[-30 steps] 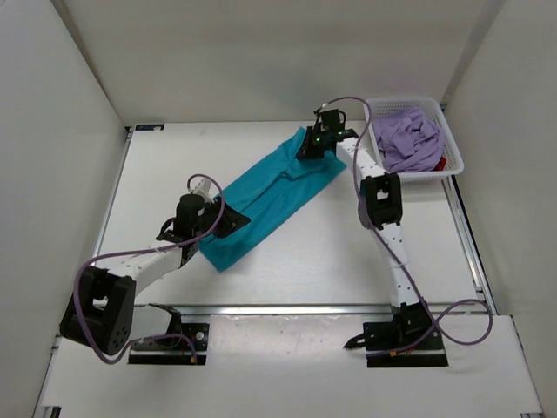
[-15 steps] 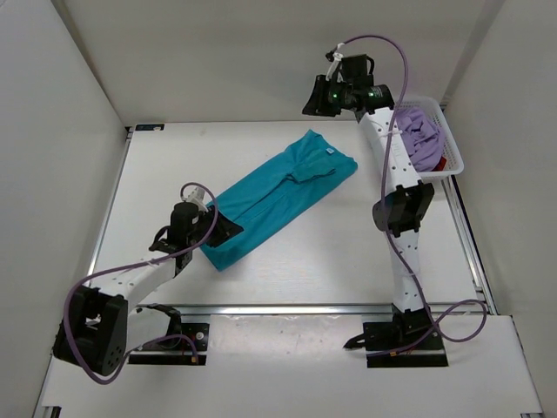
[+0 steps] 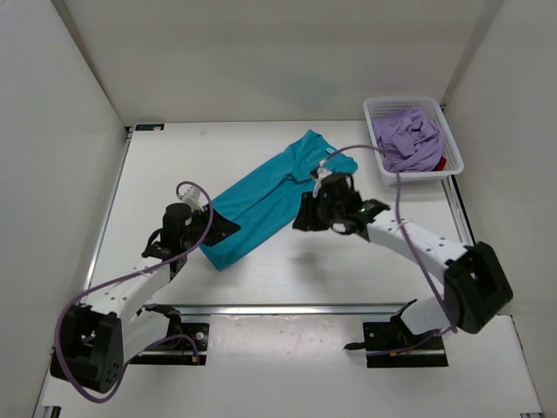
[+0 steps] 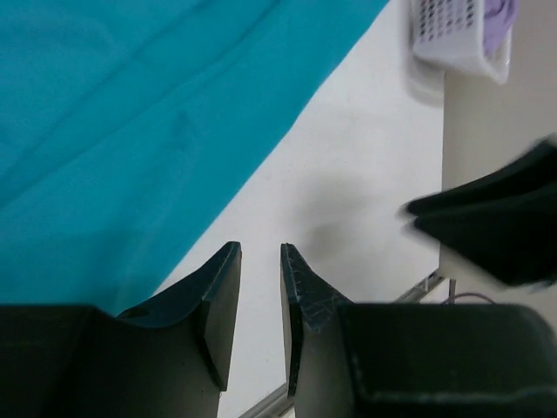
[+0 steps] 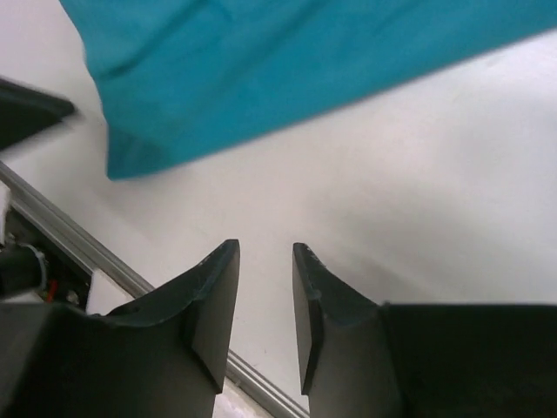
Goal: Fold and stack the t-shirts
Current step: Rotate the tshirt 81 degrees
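A teal t-shirt (image 3: 274, 196), folded into a long strip, lies diagonally across the table. My left gripper (image 3: 228, 225) hovers at the strip's near left end, slightly open and empty. The left wrist view has the teal cloth (image 4: 130, 122) just beyond the fingertips (image 4: 228, 254). My right gripper (image 3: 300, 218) hangs low beside the strip's near long edge, open, with only bare table between its jaws. In the right wrist view, the teal shirt (image 5: 287, 61) lies ahead of it. A lavender t-shirt (image 3: 409, 139) is bunched in the basket, and a sliver of dark red t-shirt (image 3: 442, 163) shows under it.
The white mesh basket (image 3: 376, 111) stands at the table's back right corner and also shows in the left wrist view as a basket (image 4: 452, 39). A metal rail (image 3: 287, 308) runs along the near table edge. White walls enclose the left, back and right sides.
My right gripper let go of the teal shirt's far end, rose high at the back, then swung down beside the shirt's near edge. The left arm drew back slightly.
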`<action>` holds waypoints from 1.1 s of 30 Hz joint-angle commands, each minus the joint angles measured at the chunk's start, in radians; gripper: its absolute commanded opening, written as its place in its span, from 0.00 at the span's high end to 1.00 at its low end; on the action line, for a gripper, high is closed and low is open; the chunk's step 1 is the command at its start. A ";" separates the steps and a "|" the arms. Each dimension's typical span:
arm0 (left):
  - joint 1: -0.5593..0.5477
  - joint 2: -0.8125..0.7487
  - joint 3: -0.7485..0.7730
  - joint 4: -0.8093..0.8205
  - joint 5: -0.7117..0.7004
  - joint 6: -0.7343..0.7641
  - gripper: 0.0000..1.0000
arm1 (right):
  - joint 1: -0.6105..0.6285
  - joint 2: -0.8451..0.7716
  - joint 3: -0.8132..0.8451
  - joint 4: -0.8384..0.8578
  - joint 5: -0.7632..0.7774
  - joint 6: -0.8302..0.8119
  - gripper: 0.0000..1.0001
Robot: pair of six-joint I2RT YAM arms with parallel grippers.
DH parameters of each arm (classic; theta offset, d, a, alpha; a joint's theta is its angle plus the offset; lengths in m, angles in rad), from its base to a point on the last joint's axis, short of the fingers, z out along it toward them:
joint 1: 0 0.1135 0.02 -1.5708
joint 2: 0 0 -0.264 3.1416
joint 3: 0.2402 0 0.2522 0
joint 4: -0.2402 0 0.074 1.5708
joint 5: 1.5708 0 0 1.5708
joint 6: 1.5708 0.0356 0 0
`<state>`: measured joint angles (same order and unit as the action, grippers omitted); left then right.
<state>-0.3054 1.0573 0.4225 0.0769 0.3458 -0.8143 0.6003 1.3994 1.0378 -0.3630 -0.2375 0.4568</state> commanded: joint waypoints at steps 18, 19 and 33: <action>0.091 -0.117 -0.001 -0.042 0.021 0.052 0.63 | 0.201 0.542 -0.064 0.658 0.083 0.499 0.89; 0.092 -0.114 0.001 -0.043 0.019 0.056 0.63 | 0.207 0.547 -0.056 0.647 0.066 0.494 0.98; -0.112 -0.043 -0.020 -0.163 -0.157 0.161 0.58 | -0.249 -0.087 -0.628 0.455 -0.177 0.257 0.71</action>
<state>-0.3725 1.0180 0.4183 -0.0357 0.2672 -0.7040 0.3897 1.3937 0.4248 0.1810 -0.3359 0.8246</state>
